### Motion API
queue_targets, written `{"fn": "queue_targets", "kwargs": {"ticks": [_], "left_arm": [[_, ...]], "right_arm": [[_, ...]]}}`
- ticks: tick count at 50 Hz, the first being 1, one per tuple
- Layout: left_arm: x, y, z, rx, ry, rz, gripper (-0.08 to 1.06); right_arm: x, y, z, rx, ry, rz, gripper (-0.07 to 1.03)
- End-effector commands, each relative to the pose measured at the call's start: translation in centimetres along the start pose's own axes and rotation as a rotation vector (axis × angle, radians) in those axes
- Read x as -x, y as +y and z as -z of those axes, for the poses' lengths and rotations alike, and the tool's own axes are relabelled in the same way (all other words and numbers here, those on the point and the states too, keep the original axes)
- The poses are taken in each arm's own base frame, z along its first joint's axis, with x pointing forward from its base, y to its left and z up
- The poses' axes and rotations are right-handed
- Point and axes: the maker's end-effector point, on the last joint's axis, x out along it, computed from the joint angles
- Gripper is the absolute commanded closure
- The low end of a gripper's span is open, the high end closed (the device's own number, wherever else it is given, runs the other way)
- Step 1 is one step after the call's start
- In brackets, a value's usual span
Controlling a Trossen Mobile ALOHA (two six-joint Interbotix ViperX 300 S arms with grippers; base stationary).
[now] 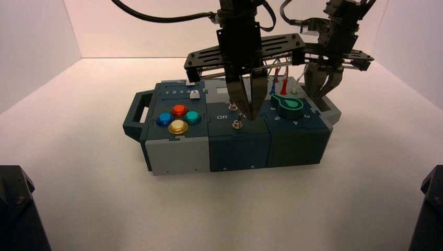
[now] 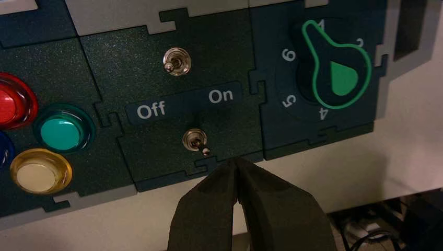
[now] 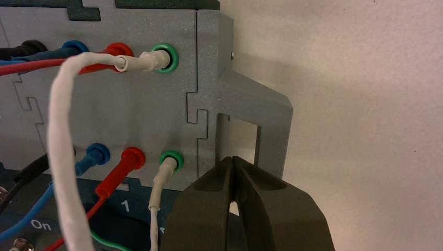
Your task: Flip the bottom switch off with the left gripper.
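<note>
The bottom switch [image 2: 196, 141] is a small silver toggle on the dark blue module, below the Off/On lettering. Its lever leans toward the On side. In the high view the bottom switch [image 1: 237, 124] stands at the module's front. The top switch [image 2: 176, 61] leans toward the Off side. My left gripper [image 2: 235, 162] is shut and empty, with its tips just beside the bottom lever on the On side, not touching it. From above, the left gripper [image 1: 249, 114] hangs over the module's right part.
The green rotary knob [image 2: 334, 65] sits right of the switches, and coloured buttons [image 1: 178, 117] sit on the left. My right gripper [image 3: 231, 161] is shut and empty at the box's far right end by its grey handle [image 3: 261, 112], near plugged wires [image 3: 130, 63].
</note>
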Motion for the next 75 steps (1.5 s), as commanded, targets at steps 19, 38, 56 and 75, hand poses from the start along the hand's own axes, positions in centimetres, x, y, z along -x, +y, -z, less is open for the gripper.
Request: {"fn": "queue_targets", "kwargs": {"ticks": [19, 38, 56, 75], "left_arm": [[0.7, -1.1, -0.6, -0.012, -0.026, 0.034, 1.01], [0.4, -0.6, -0.3, -0.013, -0.019, 0.024, 1.01], [0.5, -0.4, -0.2, -0.011, -0.017, 0.021, 1.01], [0.5, 0.0, -0.2, -0.010, -0.019, 0.017, 1.01]], "right_arm": [[-1.9, -0.6, 1.0, 0.040, 0.060, 0.025, 0.99], [-1.9, -0.5, 1.1, 0.041, 0.062, 0.026, 0.99], [-1.9, -0.6, 1.0, 0.041, 0.061, 0.026, 0.99], [-1.9, -0.6, 1.0, 0.040, 0.063, 0.025, 0.99]]}}
